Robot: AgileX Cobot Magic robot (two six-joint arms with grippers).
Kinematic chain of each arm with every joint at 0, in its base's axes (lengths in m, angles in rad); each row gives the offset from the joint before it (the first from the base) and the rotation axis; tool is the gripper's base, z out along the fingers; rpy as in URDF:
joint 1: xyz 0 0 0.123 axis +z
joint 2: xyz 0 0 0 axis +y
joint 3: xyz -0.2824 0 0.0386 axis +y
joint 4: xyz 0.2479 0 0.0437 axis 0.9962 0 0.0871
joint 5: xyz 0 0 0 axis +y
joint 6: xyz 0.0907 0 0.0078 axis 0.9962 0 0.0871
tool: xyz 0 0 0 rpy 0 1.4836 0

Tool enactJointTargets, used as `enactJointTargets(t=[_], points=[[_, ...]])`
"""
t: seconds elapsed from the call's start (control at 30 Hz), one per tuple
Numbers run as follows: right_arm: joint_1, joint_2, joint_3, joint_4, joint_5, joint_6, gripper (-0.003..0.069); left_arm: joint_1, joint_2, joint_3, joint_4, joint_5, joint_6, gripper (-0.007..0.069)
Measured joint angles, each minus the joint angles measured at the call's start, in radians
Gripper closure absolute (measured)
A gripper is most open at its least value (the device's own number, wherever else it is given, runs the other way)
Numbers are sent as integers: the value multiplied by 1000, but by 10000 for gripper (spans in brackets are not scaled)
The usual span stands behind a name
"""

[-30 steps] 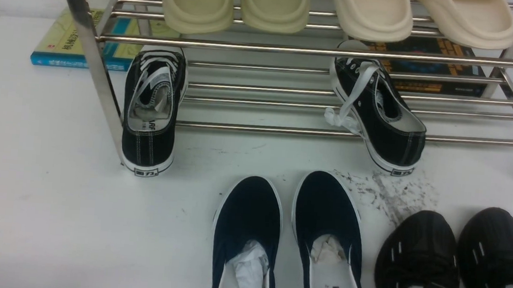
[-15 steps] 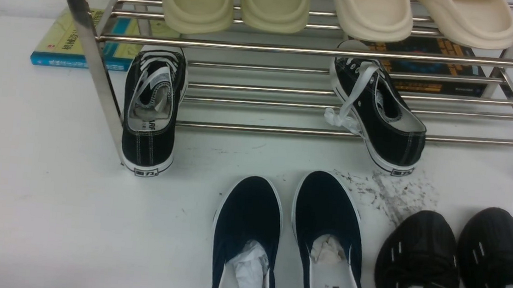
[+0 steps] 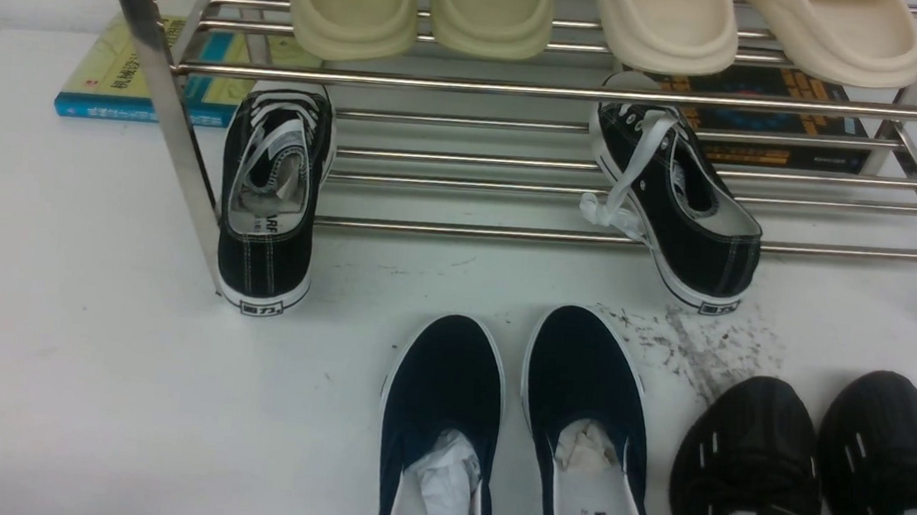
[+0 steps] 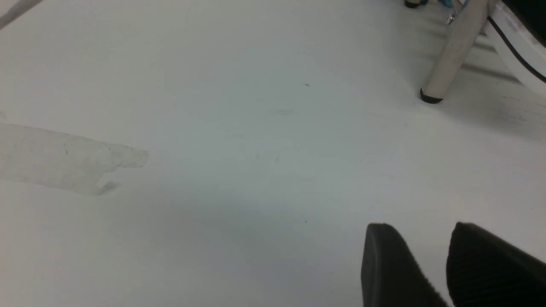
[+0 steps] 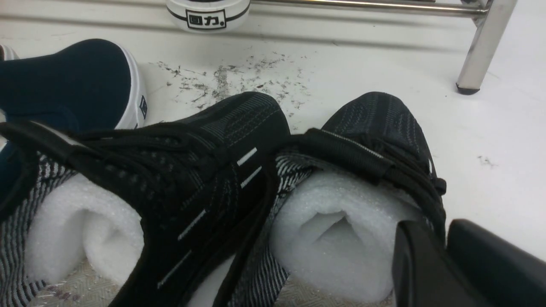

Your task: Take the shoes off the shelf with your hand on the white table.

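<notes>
The 2 black knit shoes [image 3: 821, 480] stand side by side on the white table [image 3: 71, 323], in front of the shelf [image 3: 572, 93]. The right gripper [image 5: 443, 264] hangs low over the outer shoe, fingers nearly together; whether it grips one cannot be told. The left gripper [image 4: 431, 264] hovers above bare table, slightly parted, empty.

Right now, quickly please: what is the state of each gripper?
Left gripper: fingers slightly apart, holding nothing, over the bare white table.
Right gripper: fingers almost together, at the black knit shoes; whether it grips one cannot be told.
</notes>
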Motion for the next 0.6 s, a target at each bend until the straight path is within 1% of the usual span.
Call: enactJointTargets(t=[0.6], points=[[0,0,0,0,0,0,515,0,0,0,0,0,0,383]])
